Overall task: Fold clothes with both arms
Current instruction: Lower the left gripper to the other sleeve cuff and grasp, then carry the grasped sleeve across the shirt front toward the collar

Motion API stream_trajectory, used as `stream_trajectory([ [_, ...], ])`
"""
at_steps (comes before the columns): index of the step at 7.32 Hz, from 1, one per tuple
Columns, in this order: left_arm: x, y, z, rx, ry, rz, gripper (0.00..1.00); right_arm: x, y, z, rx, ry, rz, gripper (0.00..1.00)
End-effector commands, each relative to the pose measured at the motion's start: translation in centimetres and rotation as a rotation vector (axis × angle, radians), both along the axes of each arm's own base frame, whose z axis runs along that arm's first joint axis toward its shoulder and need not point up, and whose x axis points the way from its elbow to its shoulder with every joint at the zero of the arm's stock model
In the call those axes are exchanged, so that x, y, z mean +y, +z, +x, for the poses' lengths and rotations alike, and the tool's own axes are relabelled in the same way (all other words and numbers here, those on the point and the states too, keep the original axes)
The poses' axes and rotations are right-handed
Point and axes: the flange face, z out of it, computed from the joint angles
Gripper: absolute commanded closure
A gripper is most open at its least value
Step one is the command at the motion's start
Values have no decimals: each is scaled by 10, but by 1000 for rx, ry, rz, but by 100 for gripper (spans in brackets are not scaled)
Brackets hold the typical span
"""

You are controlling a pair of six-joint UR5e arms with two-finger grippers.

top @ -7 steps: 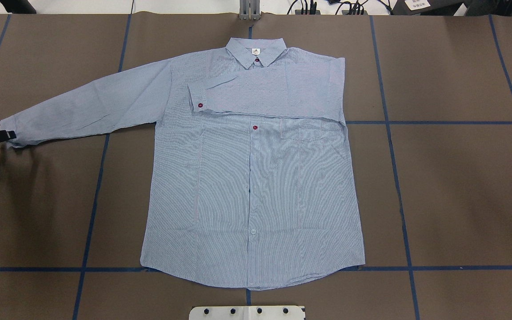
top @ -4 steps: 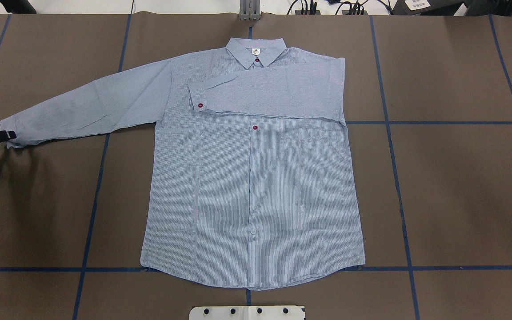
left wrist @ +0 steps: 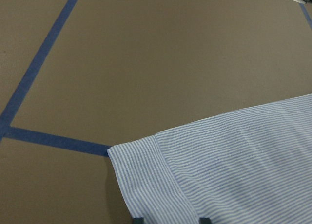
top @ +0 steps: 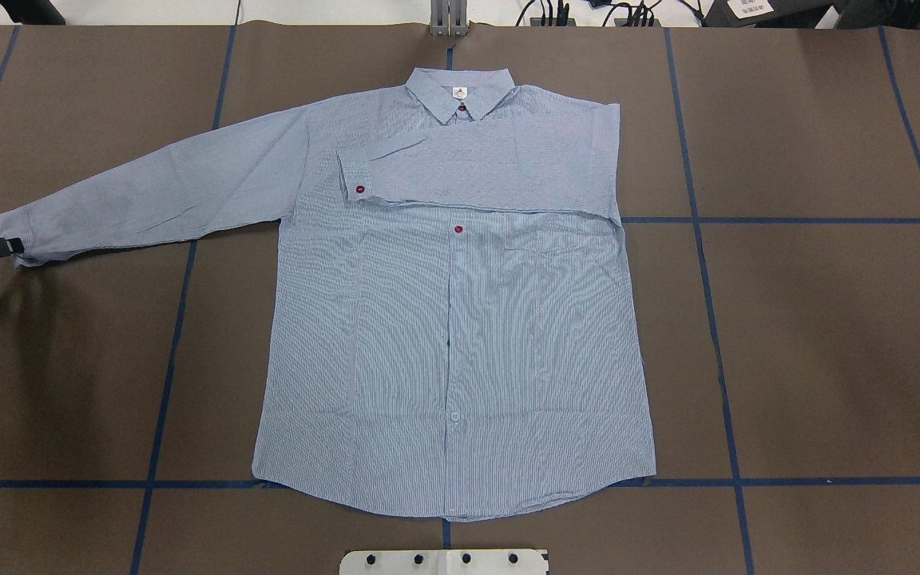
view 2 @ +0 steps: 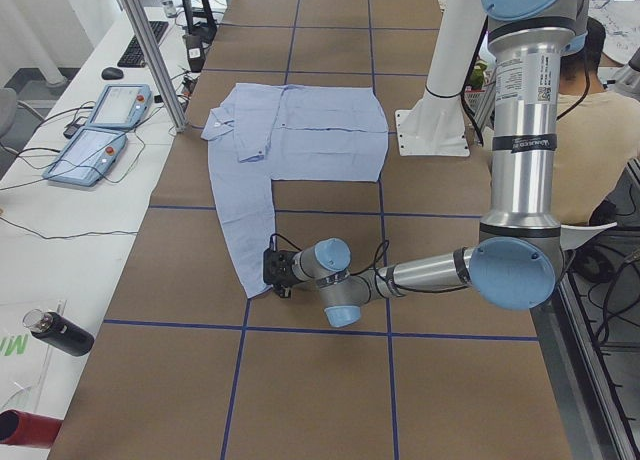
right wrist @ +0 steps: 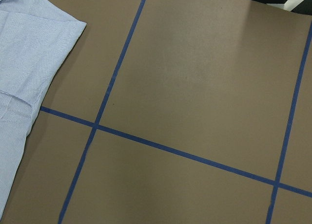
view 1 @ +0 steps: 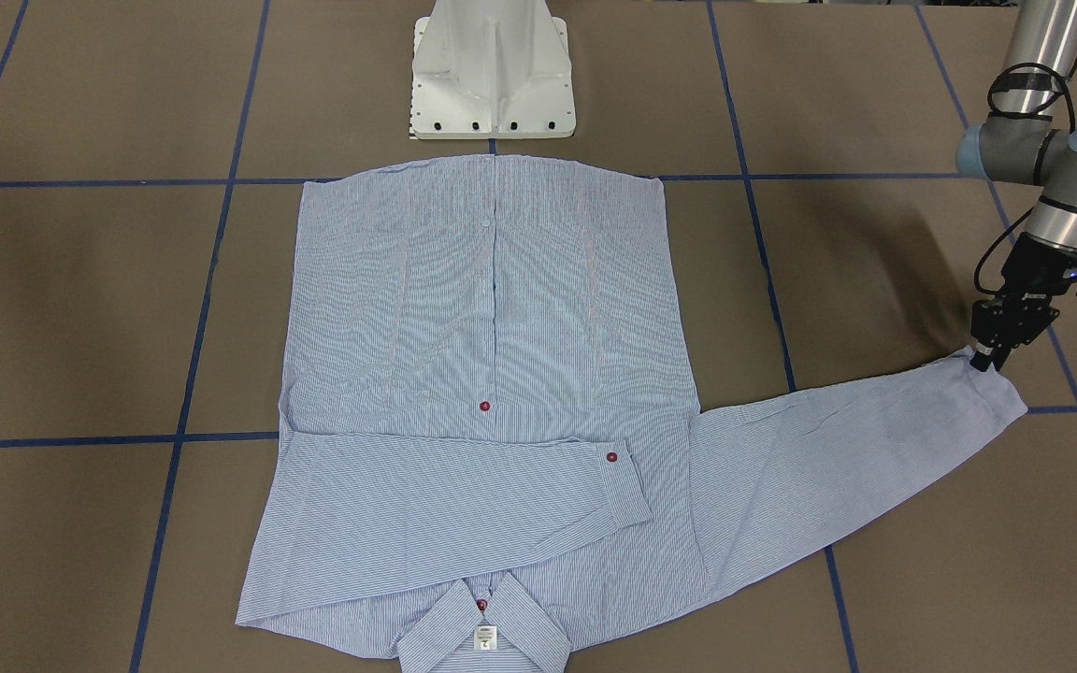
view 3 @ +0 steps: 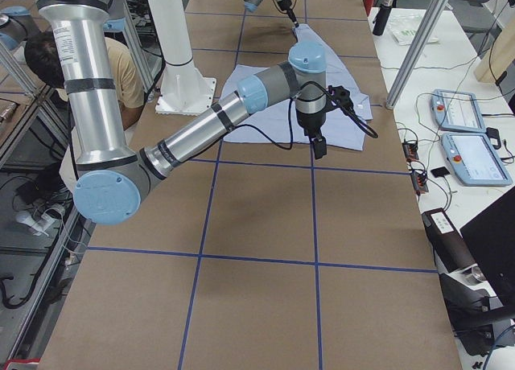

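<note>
The striped blue-and-white shirt [top: 460, 335] lies flat and face up, collar at the far edge. One sleeve is folded across the chest [top: 476, 164]. The other sleeve stretches out toward the left side [top: 148, 188]. My left gripper [top: 19, 244] is low at that sleeve's cuff [left wrist: 146, 175] and closing on its edge. It also shows in the front view [view 1: 983, 360] and the left wrist view [left wrist: 170, 220]. My right gripper [view 3: 319, 151] hangs over bare table beside the shirt [right wrist: 29, 53]. I cannot tell if it is open or shut.
The white pedestal base [view 1: 492, 75] stands at the near edge by the shirt's hem. Blue tape lines cross the brown table [top: 827, 335]. A metal post [top: 448, 20] stands behind the collar. Tablets [view 2: 100, 130] and a bottle [view 2: 55, 330] lie on the side bench.
My left gripper has barely moved, and the cuff lies almost where it was. The rest of the shirt has not moved.
</note>
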Motion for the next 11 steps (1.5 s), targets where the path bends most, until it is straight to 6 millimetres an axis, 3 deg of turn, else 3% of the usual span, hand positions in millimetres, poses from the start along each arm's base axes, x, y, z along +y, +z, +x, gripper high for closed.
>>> stream_trajectory([
  [1, 1, -2, 0, 5, 2, 11, 100, 0, 0, 0, 0, 1, -1, 0],
  [3, 1, -17, 0, 37, 15, 47, 100, 0, 0, 0, 0, 1, -1, 0],
  [4, 0, -36, 9, 66, 73, 48, 100, 0, 0, 0, -1, 2, -2, 0],
  [5, -10, -60, 19, 74, 108, 34, 100, 0, 1, 0, 0, 2, -3, 0],
  [6, -36, -99, 39, 63, 110, 14, 100, 0, 1, 0, 0, 2, -3, 0],
  [8, -77, -213, 69, 38, 109, -24, 100, 0, 3, 0, 0, 2, -8, 0],
  [10, -103, -351, 94, -13, 112, -101, 100, 1, 4, 0, 0, 3, -10, 0],
  [11, -104, -414, 137, -34, 160, -135, 100, 1, 4, 0, 1, 3, -12, 0],
])
